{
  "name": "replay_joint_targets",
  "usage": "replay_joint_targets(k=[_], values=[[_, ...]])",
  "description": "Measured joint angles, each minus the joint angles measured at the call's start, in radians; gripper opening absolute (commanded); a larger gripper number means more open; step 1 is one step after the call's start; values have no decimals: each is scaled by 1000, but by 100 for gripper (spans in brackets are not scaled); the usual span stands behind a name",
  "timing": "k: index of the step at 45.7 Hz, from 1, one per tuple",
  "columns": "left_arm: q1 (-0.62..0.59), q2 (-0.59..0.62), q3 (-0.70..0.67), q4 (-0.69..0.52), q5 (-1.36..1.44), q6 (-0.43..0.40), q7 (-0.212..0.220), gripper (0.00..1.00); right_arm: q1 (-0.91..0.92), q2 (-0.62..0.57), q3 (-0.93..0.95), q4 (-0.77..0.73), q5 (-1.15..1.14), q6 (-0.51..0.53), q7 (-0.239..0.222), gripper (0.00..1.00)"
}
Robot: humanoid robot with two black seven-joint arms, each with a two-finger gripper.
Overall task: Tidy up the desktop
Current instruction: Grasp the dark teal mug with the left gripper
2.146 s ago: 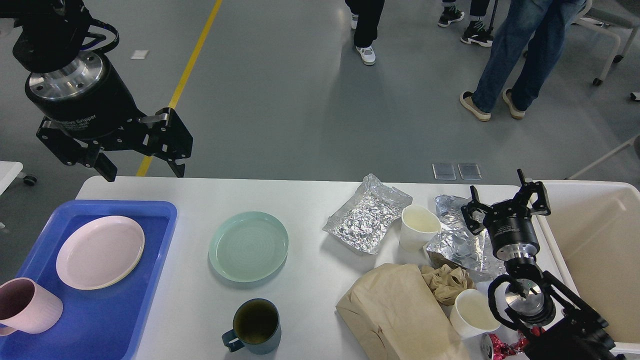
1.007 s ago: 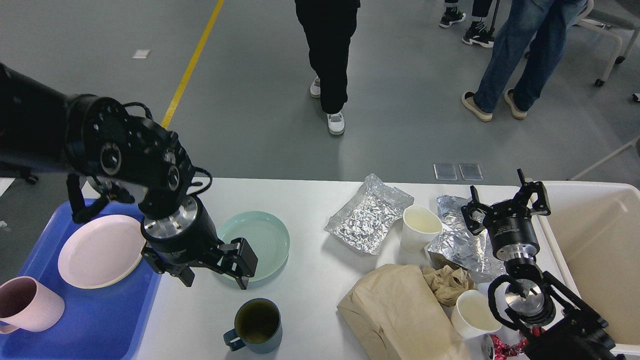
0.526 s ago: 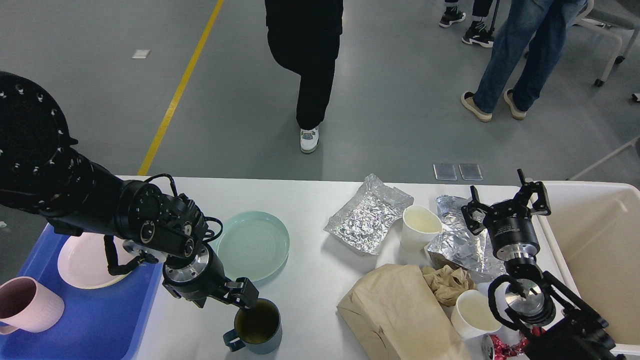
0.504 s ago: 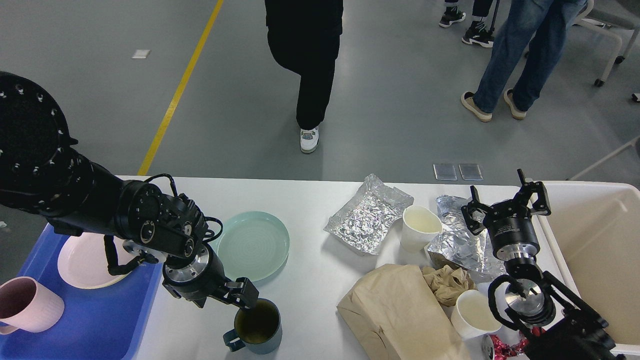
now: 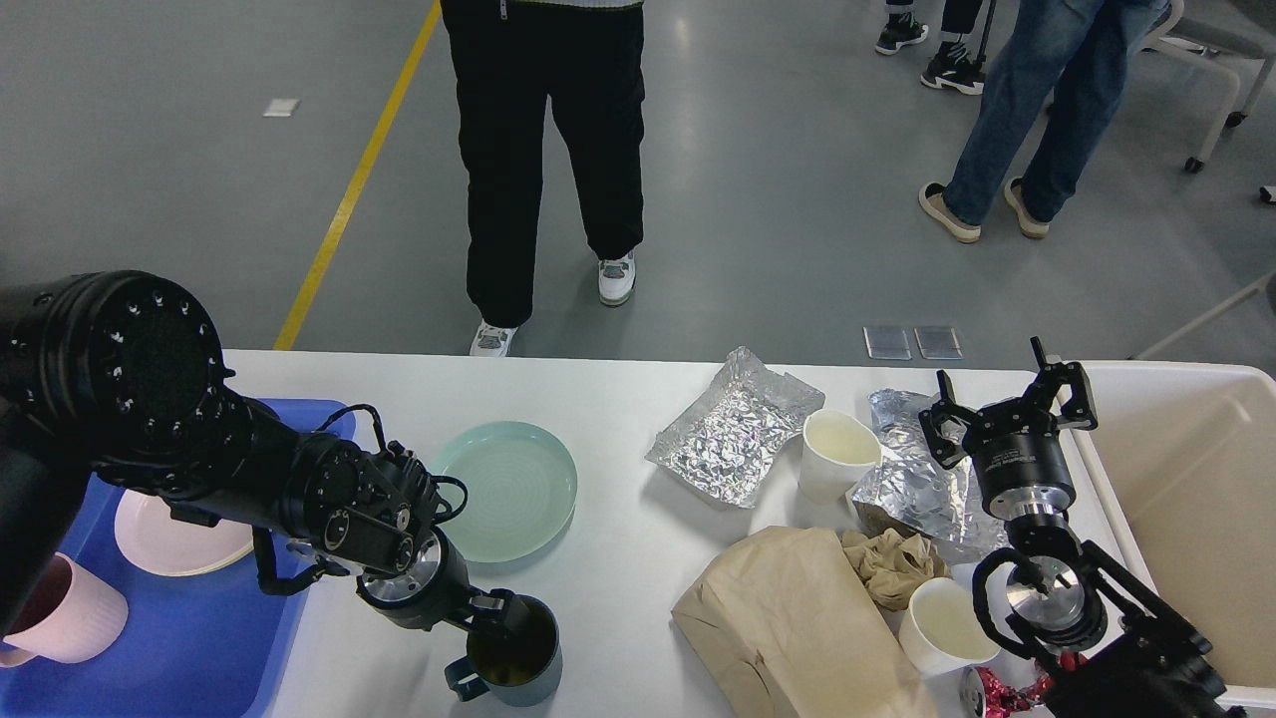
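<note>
- Two arms work over the desk [image 5: 618, 399], a wide white top lying flat across the lower half of the view, its long axis running left to right.
- Far left, a blue tray [image 5: 199, 648] holds a pink plate [image 5: 169, 543] and a pink mug [image 5: 70, 618].
- The left gripper [image 5: 495, 610] sits at the rim of a dark teal mug [image 5: 513, 653]; one finger seems to dip inside, but whether the jaws have closed on the wall I cannot tell.
- The mug looks stiff and smooth, probably slippery; rim or handle are the likely holds.
- A green plate [image 5: 503, 489] lies just beyond it.
- Further right lie foil [image 5: 733, 429], a paper cup [image 5: 835, 454] and a soft brown paper bag [image 5: 797, 618].
- The right gripper [image 5: 1009, 404] hangs over crumpled foil with jaws spread wide, holding nothing, beside a cream bin [image 5: 1196, 499].
</note>
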Motion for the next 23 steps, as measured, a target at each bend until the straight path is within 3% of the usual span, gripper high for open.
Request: replay_joint_targets(k=[15,23], values=[[26,-15,-14,0,20,36,-3,27,0,0,0,0,-1,0,0,100],[26,-14,-13,-2,21,26,0,5,0,0,0,-1,-1,0,0,100]])
